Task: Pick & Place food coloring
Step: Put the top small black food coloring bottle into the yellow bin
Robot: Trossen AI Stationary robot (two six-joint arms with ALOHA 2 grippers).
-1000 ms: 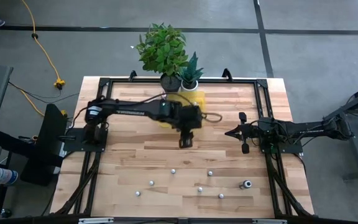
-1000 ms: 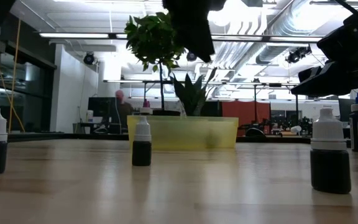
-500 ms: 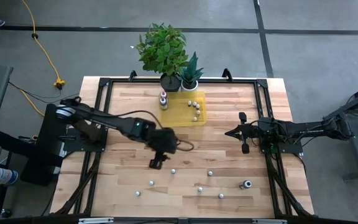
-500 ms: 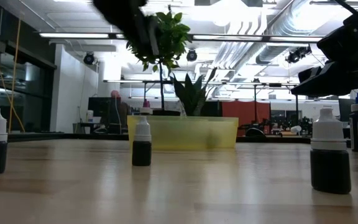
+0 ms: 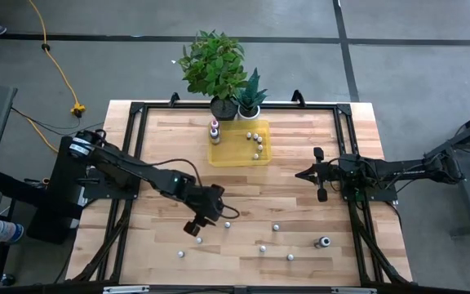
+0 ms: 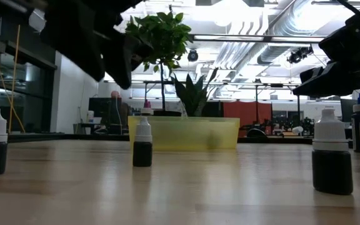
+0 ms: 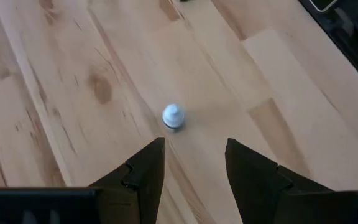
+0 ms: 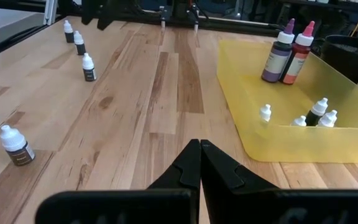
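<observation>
**Left gripper hanging right over a little bottle**

The left gripper [image 5: 194,227] sits low over the front of the table [image 5: 161,163], fingers spread apart with nothing between them. A tiny white-capped bottle [image 7: 172,116] stands upright just ahead of the fingertips, not touching. More bottles are scattered nearby, and some sit in the yellow tray [image 5: 219,157]. The right gripper [image 5: 303,174] waits at the right side, fingers pressed together.

Left gripper [image 5: 194,228] reaches low over the table, jaws apart; right gripper [image 5: 300,174] seemingly idle, jaws closed.
</observation>
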